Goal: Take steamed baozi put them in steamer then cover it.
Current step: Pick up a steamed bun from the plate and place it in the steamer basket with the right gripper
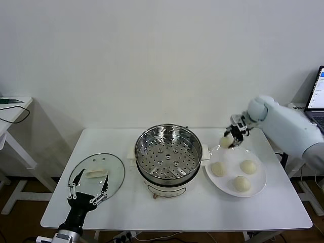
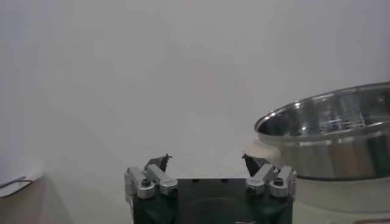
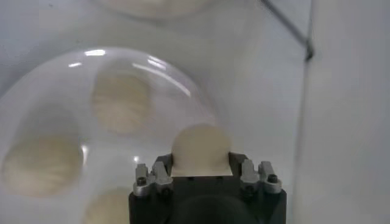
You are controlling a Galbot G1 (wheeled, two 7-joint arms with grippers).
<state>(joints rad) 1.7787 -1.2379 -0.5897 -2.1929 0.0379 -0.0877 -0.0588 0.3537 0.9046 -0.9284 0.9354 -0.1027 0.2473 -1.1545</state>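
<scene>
Above the far edge of the white plate (image 1: 257, 188), the right gripper (image 1: 234, 137) pinches one baozi (image 1: 226, 142) between its fingers; a soft bun could slip short of the steamer (image 1: 168, 153), while the left gripper (image 1: 89, 188) waits open-fingered over the cover (image 1: 115, 167).

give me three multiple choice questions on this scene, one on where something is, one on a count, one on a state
1. Where is the lid?
A. on the steamer
B. flat on the table, on the steamer's left
C. on the plate

2. How many baozi lie on the plate?
A. three
B. four
C. one

3. What is the right gripper doing?
A. hanging open
B. gripping the lid
C. holding a baozi above the plate

Answers:
1 B, the lid lies left of the steamer, by the open left gripper.
2 A, three buns rest on the plate.
3 C, a fourth bun sits between its fingers.
</scene>
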